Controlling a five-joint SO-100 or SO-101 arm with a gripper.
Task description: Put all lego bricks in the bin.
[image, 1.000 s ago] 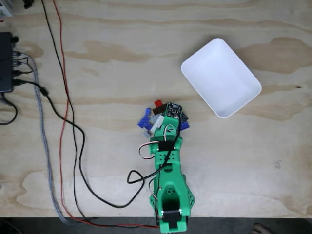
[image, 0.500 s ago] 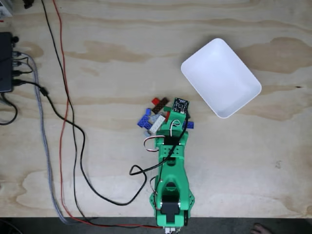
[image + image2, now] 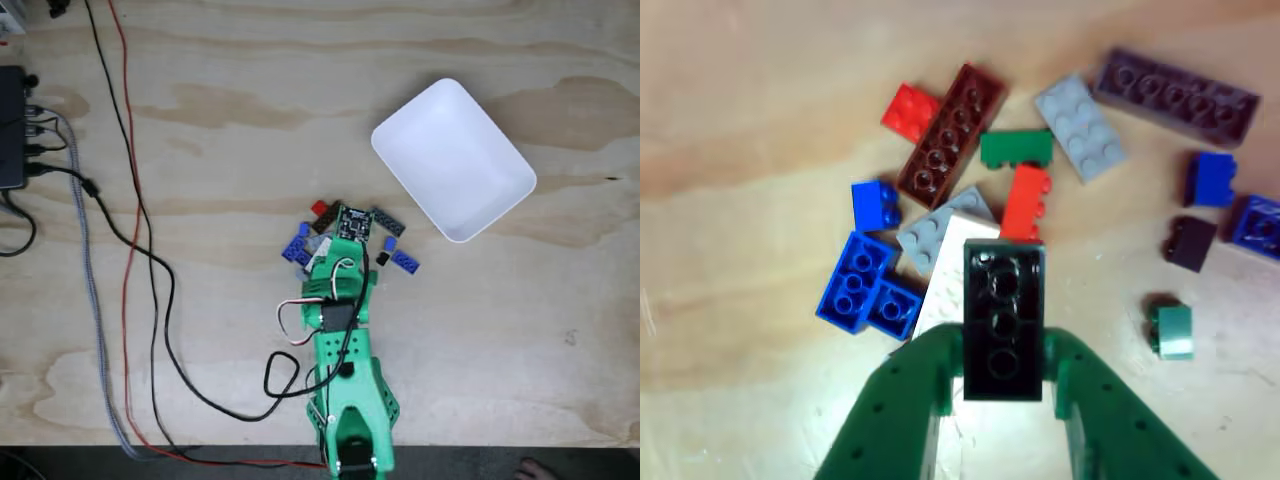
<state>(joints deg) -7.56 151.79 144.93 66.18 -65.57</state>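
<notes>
The green two-finger gripper [image 3: 1002, 395] pinches a black studded plastic brick [image 3: 1003, 320] between its fingers, the brick standing lengthwise between them with its studs facing the other view's camera; just beyond it lies the loose pile of small lego bricks on the pale plywood table [image 3: 220, 150].

In the other view a white plate [image 3: 952, 268] and a grey plate [image 3: 942, 228] lie partly under the black brick's far end; a red brick [image 3: 1025, 202] stands just above it, touching a green brick [image 3: 1016, 149]; a long dark brown brick [image 3: 951, 134] lies tilted beside a small red brick [image 3: 910, 111]; a light grey brick [image 3: 1079, 126] and a long dark purple-black plate [image 3: 1175, 96] sit at the upper right. To the left are a small blue brick [image 3: 876, 204] and a larger blue brick [image 3: 856, 280]; to the right, apart from the pile, lie another blue brick [image 3: 1212, 178], a small black brick [image 3: 1190, 243] and a small teal-green brick [image 3: 1171, 329].

In the fixed view the green robot arm [image 3: 345, 370] reaches up from the lower edge to the pile; the shallow white rectangular plastic bin [image 3: 452, 160] sits up and to the right of the pile, apart from it, with nothing visible inside; black, red and grey cables [image 3: 130, 250] trail along the left of the table.
</notes>
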